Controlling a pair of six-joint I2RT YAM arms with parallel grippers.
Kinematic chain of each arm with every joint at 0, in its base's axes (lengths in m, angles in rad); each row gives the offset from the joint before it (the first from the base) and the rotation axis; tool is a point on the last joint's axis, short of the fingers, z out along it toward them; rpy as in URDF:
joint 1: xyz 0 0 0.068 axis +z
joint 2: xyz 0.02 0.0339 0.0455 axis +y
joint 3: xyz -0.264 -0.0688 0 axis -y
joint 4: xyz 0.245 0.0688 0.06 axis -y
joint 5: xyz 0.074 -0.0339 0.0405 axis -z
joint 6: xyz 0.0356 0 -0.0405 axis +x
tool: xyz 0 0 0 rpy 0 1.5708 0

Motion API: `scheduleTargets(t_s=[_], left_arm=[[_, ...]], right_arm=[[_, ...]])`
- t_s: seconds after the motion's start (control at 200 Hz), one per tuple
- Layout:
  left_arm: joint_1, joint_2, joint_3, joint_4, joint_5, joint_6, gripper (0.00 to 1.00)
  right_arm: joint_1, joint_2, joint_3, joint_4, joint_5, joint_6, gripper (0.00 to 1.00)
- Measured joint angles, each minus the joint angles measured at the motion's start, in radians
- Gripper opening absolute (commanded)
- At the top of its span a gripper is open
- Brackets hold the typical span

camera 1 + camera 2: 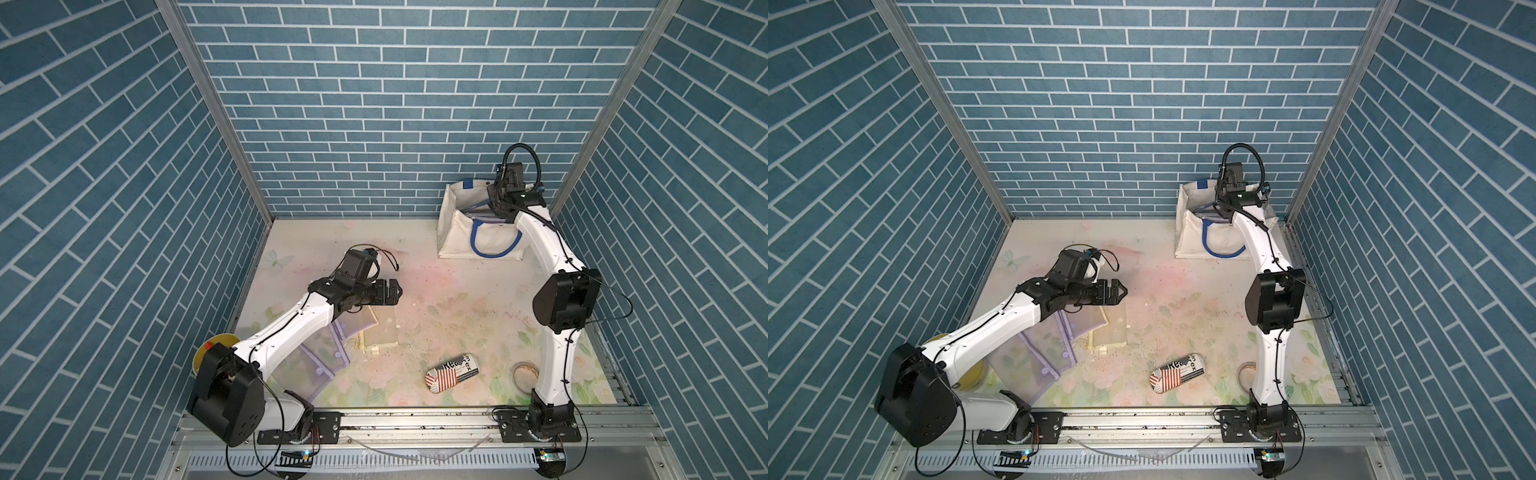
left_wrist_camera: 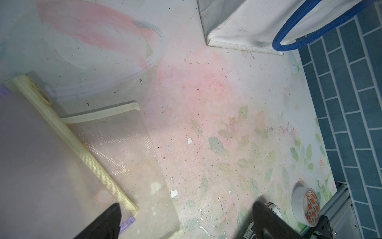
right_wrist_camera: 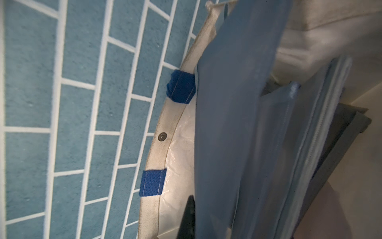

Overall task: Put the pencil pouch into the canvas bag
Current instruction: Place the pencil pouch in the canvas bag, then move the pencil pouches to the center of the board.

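Note:
The off-white canvas bag with blue handles stands open at the back right, against the brick wall. My right gripper reaches down into its mouth. In the right wrist view it is shut on a flat, translucent blue pencil pouch that hangs inside the bag's rim; only one finger shows, the other is behind the pouch. A sliver of the pouch shows in the bag in a top view. My left gripper is open and empty mid-table.
Purple mesh pouches and a cream mesh pouch lie under my left arm. A printed cylindrical case and a tape roll lie near the front. A yellow bowl sits front left.

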Motion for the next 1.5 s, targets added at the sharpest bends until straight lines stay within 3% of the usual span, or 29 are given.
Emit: scheduleTargets(t_s=[0.205, 0.41, 0.495, 0.735, 0.975, 1.215, 1.35, 1.5], left_arm=[[0.0, 0.0, -0.024, 0.007, -0.001, -0.001, 0.99], [0.0, 0.0, -0.026, 0.013, -0.001, 0.0, 0.99], [0.0, 0.0, -0.026, 0.015, -0.001, 0.0, 0.99], [0.006, 0.0, -0.028, 0.018, 0.002, -0.002, 0.99], [0.138, 0.011, -0.125, 0.054, 0.08, -0.043, 0.99], [0.283, 0.013, -0.185, 0.047, 0.118, -0.082, 0.99], [0.376, 0.013, -0.213, 0.04, 0.117, -0.108, 0.99], [0.478, 0.01, -0.296, 0.045, 0.132, -0.145, 0.97]], right_arm=[[0.008, 0.0, -0.055, 0.011, -0.002, 0.019, 0.27], [0.011, -0.013, -0.055, 0.016, 0.005, 0.027, 0.58], [0.011, -0.027, -0.055, 0.017, 0.008, 0.02, 0.65], [0.011, -0.072, -0.053, 0.021, -0.016, -0.065, 0.69], [0.038, -0.077, 0.01, -0.005, -0.205, -0.386, 0.67], [0.242, -0.077, 0.048, -0.152, -0.385, -0.662, 0.65], [0.342, -0.069, -0.015, -0.164, -0.506, -0.689, 0.64], [0.396, 0.046, -0.022, -0.135, -0.676, -0.686, 0.64]])
